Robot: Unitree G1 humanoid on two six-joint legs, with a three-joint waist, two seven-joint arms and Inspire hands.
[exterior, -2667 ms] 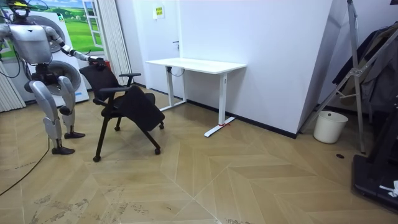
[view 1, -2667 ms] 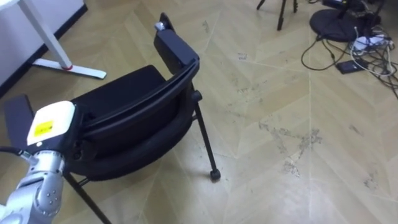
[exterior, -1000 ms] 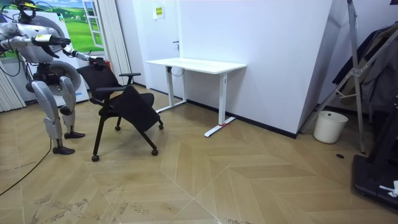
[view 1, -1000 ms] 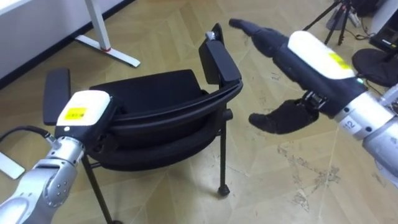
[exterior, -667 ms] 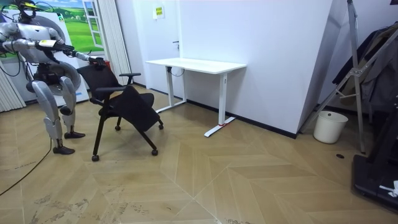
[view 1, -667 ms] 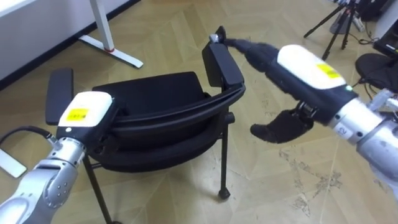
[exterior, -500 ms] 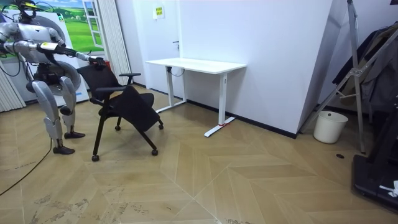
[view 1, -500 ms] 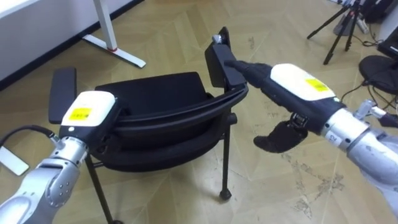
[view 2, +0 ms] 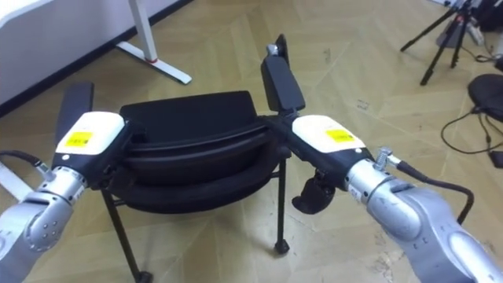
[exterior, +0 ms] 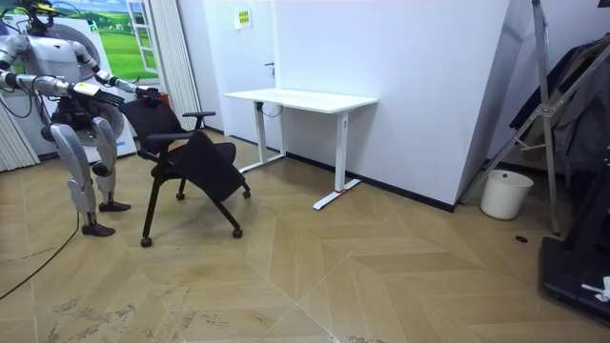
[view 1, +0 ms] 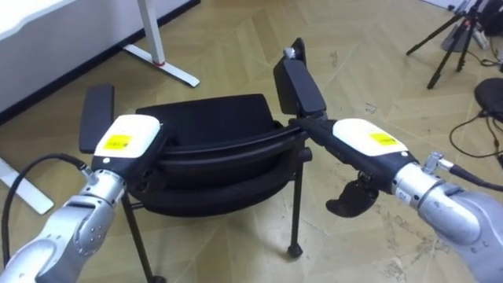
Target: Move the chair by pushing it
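Right hand (view 1: 363, 145) lies on the 3 o'clock end of the chair (view 1: 204, 126) back. Its fingers (view 1: 314, 130) are straight along the top rail, just behind the armrest (view 1: 299, 86), and the thumb hangs apart below. One second ago this hand was in the air above that armrest; it has since come down into contact.

Left hand (view 1: 124, 141) sits on the 9 o'clock end of the same rail. Its dark fingers merge with the dark rail, so I cannot tell whether they curl round it.

The chair stands directly ahead of the robot, seat facing away. The white table (exterior: 300, 98) is beyond it at 11 o'clock.

Judgement: both ends of the back are now covered, so the setup step appears complete and the push toward 12 o'clock can begin. Uneven pressure would probably swing the chair on its castors (view 1: 294, 251).
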